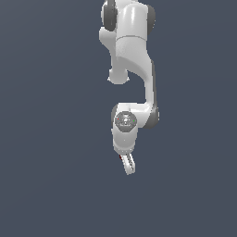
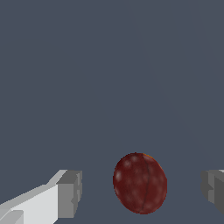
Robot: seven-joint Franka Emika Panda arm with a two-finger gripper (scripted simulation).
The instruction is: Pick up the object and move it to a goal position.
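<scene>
Your end effector stands apart, its fingers flanking the dark red object without touching it. The object looks light, rounded and probably slippery, so close on its widest middle, squarely from both sides.

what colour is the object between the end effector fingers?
Dark red object with faint pale mottling; clearest in the wrist view.

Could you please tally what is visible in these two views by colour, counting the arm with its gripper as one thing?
White and grey: 1, the arm with its gripper
Dark red: 1, the round lump between the gripper's fingers
Total: 2
</scene>
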